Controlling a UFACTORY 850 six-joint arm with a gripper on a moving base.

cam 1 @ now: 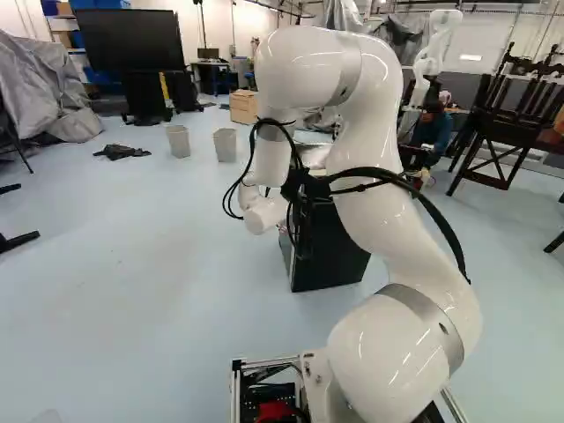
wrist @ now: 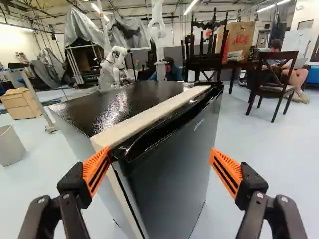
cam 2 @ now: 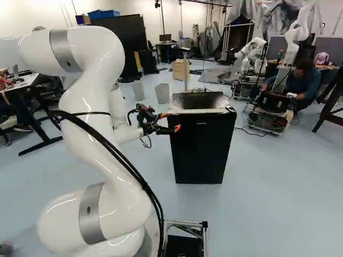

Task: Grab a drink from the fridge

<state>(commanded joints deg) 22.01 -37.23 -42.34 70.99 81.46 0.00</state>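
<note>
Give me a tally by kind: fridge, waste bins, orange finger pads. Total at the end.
Fridge: 1
Waste bins: 2
Orange finger pads: 2
Total: 5

And the count is on: one fridge, one near arm, one gripper with two fingers and two orange pads! Across the room, two bins, one wooden cabinet, one big screen (and a single heap of dark cloth, folks). Here's another robot and another robot, making two! One chair on the floor; the stacked chairs are too tangled to number.
</note>
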